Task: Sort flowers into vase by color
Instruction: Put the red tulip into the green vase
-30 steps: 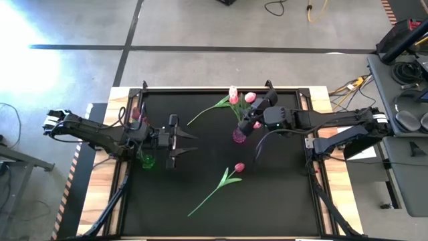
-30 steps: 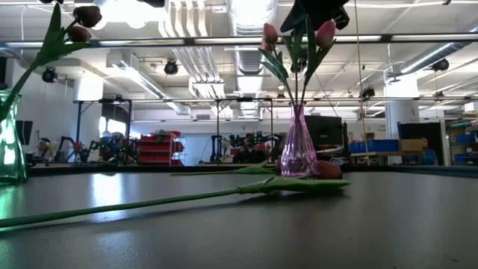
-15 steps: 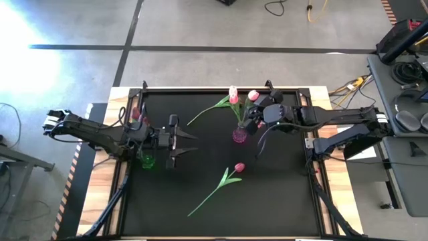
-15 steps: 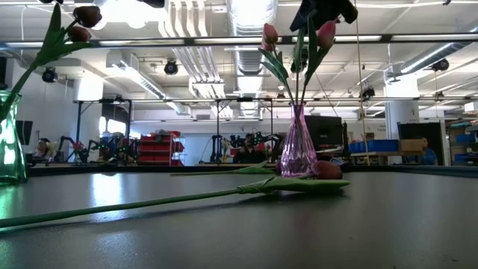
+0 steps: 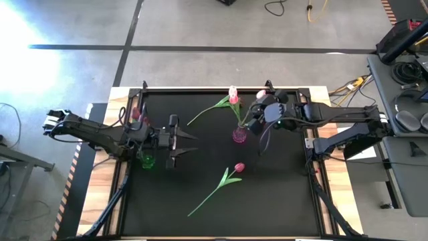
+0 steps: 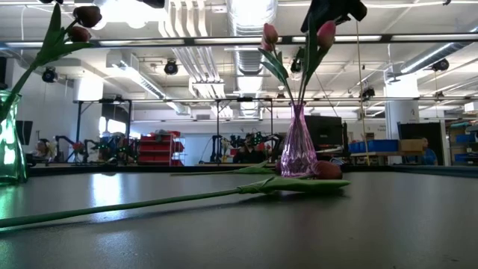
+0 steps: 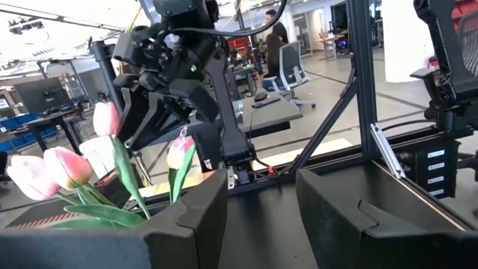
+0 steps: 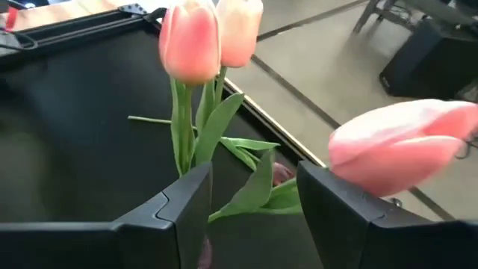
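The right gripper (image 5: pixel 259 112), jaws apart and holding nothing that I can make out, hangs over the pink vase (image 5: pixel 239 136) at upper centre. One loose tulip (image 5: pixel 224 181) lies lower centre on the black mat (image 5: pixel 281 194) (light, floppy; grip the stem). The left gripper (image 5: pixel 179 142) waits open at left; workshop beyond.

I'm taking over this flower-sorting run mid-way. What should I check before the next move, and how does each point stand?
1. Pink vase upright: ok, seen standing in the low view.
2. Right gripper clear of the pink tulips: not ok; it hovers just beside them, fingers open and holding nothing.
3. Left gripper out of the way: ok, open, beside the green vase.
4. Tulip on the mat reachable: ok, lying free in front of the pink vase.
5. Flower behind the pink vase: lying flat, not yet sorted.
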{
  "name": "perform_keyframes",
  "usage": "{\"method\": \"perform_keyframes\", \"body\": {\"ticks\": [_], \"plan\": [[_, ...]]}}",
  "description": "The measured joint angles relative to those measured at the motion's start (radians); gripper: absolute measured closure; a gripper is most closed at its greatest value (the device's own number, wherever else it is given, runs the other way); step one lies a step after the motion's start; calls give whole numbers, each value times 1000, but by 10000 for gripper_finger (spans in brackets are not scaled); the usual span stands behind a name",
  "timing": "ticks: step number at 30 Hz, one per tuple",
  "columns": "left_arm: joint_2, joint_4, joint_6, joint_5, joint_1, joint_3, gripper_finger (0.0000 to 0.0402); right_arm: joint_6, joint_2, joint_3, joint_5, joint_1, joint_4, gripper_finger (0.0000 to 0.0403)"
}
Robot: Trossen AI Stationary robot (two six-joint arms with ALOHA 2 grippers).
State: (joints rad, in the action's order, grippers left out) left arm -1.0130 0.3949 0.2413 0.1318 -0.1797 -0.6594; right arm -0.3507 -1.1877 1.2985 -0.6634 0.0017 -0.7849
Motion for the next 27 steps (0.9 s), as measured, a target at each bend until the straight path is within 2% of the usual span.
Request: {"method": "perform_keyframes", "body": {"ticks": [7, 10, 14, 18, 21, 27], "plan": [[0, -11, 0, 0, 0, 0, 257, 55, 0, 61, 94, 0, -18, 213], [0, -15, 0, 0, 0, 0, 257, 82, 0, 82, 103, 3, -34, 215], [0, -18, -8, 0, 0, 0, 257, 116, 0, 111, 102, 13, -64, 240], [0, -27, -15, 0, 0, 0, 267, 196, 0, 134, 8, 74, -81, 309], [0, -134, -22, 0, 0, -43, 288, 256, 5, 141, -97, 136, -79, 375], [-63, -409, -39, 16, 18, -183, 350, 254, 27, 139, -162, 260, -87, 393]]}}
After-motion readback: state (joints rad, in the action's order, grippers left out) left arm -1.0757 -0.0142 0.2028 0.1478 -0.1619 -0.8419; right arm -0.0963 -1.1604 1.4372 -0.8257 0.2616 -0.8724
